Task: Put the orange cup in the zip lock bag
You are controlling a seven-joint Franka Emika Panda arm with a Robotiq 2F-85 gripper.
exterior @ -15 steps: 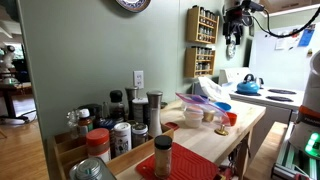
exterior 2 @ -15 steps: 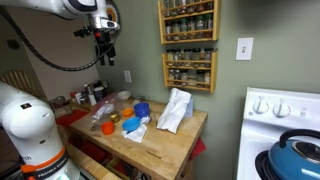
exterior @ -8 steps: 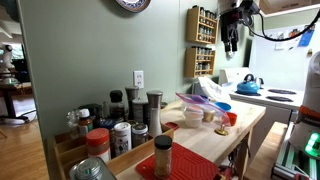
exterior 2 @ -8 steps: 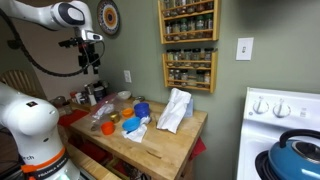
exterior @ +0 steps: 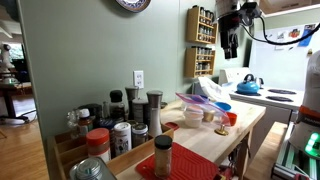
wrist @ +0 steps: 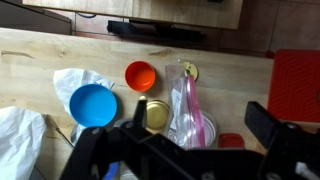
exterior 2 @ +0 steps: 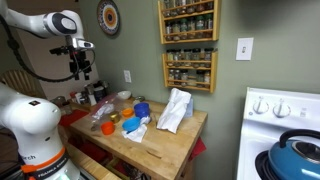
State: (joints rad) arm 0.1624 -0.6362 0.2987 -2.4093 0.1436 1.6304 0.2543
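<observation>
Orange cup (wrist: 140, 75) sits mouth-up on the counter (wrist: 60, 50) well below the gripper (wrist: 188, 140), off-centre toward one finger. Zip lock bag (wrist: 190, 110) lies directly under the gripper, beside the cup. Gripper wide open, empty.

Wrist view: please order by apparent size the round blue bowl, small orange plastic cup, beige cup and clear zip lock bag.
Largest: clear zip lock bag.
Then: round blue bowl.
Smallest: small orange plastic cup and beige cup, which look alike.

Both exterior views distant, at opposite ends of wooden table (exterior: 225, 140), wrist view high, straight down, all share orange cup (wrist: 140, 75)
</observation>
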